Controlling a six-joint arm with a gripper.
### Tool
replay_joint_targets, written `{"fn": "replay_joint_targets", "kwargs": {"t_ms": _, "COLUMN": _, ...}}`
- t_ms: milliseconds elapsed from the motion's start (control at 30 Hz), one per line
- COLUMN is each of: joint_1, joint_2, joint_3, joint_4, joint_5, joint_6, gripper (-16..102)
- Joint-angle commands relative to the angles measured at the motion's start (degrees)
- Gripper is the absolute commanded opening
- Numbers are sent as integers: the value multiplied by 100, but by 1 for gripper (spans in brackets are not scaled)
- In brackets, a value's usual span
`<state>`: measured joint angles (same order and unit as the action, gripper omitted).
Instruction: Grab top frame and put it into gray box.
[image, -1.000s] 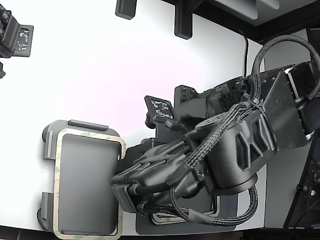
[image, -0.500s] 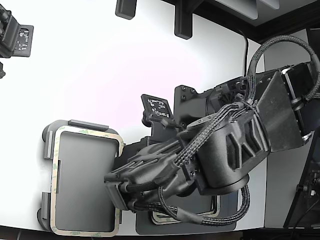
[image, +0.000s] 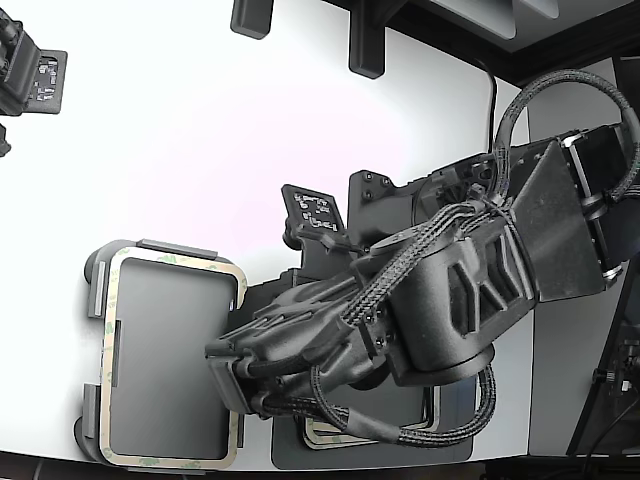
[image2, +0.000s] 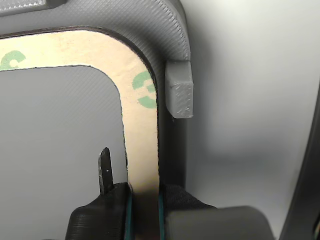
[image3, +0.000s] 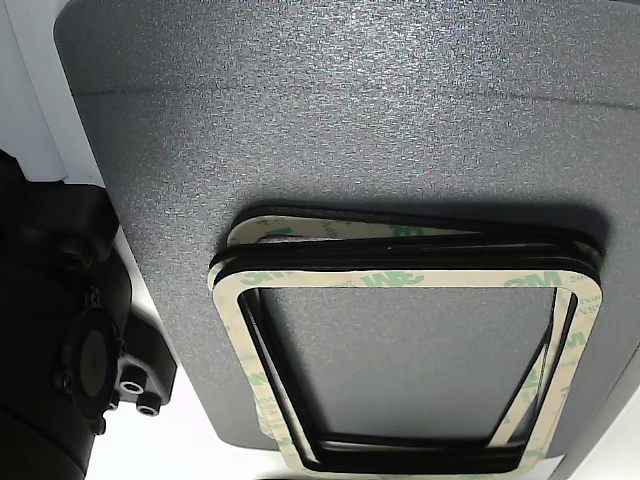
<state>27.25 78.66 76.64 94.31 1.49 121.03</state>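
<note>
White counter (image: 200, 130), overexposed. I see the top frame (image: 112, 300) lying inside the gray box (image: 95, 285), at the counter's near edge on the exterior view's left. My gripper (image2: 144, 192) has its fingers pinched on the frame's long side by the box wall. A stack of black-edged frames (image3: 400, 360) lies on the dark mat (image3: 350, 120).
</note>
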Motion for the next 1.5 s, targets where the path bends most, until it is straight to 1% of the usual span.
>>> {"fn": "replay_joint_targets", "kwargs": {"t_ms": 0, "joint_1": -79, "joint_2": 105, "joint_3": -88, "joint_4": 53, "joint_5": 0, "joint_6": 26, "gripper": -13}}
{"fn": "replay_joint_targets", "kwargs": {"t_ms": 833, "joint_1": -97, "joint_2": 26, "joint_3": -167, "joint_4": -26, "joint_5": -9, "joint_6": 62, "gripper": -12}}
{"fn": "replay_joint_targets", "kwargs": {"t_ms": 867, "joint_1": -97, "joint_2": 26, "joint_3": -167, "joint_4": -26, "joint_5": -9, "joint_6": 53, "gripper": -8}}
{"fn": "replay_joint_targets", "kwargs": {"t_ms": 900, "joint_1": -97, "joint_2": 26, "joint_3": -167, "joint_4": -35, "joint_5": 9, "joint_6": 44, "gripper": 11}}
{"fn": "replay_joint_targets", "kwargs": {"t_ms": 933, "joint_1": -97, "joint_2": 26, "joint_3": -141, "joint_4": -53, "joint_5": 18, "joint_6": 44, "gripper": 95}}
{"fn": "replay_joint_targets", "kwargs": {"t_ms": 967, "joint_1": -97, "joint_2": 26, "joint_3": -141, "joint_4": -53, "joint_5": 0, "joint_6": 53, "gripper": 84}}
{"fn": "replay_joint_targets", "kwargs": {"t_ms": 1000, "joint_1": -97, "joint_2": 35, "joint_3": -114, "joint_4": -79, "joint_5": 18, "joint_6": 53, "gripper": 99}}
{"fn": "replay_joint_targets", "kwargs": {"t_ms": 1033, "joint_1": -88, "joint_2": 44, "joint_3": -114, "joint_4": -88, "joint_5": 26, "joint_6": 53, "gripper": 100}}
{"fn": "replay_joint_targets", "kwargs": {"t_ms": 1100, "joint_1": -79, "joint_2": 105, "joint_3": -132, "joint_4": -105, "joint_5": 97, "joint_6": 53, "gripper": 100}}
{"fn": "replay_joint_targets", "kwargs": {"t_ms": 1200, "joint_1": -79, "joint_2": 299, "joint_3": -141, "joint_4": -308, "joint_5": 264, "joint_6": -35, "gripper": 100}}
{"fn": "replay_joint_targets", "kwargs": {"t_ms": 1267, "joint_1": -79, "joint_2": 501, "joint_3": -132, "joint_4": -519, "joint_5": 501, "joint_6": -158, "gripper": 100}}
{"fn": "replay_joint_targets", "kwargs": {"t_ms": 1367, "joint_1": -97, "joint_2": 923, "joint_3": -123, "joint_4": -624, "joint_5": 932, "joint_6": -466, "gripper": 100}}
{"fn": "replay_joint_targets", "kwargs": {"t_ms": 1467, "joint_1": -149, "joint_2": 1468, "joint_3": 229, "joint_4": -1160, "joint_5": 1371, "joint_6": -1775, "gripper": 100}}
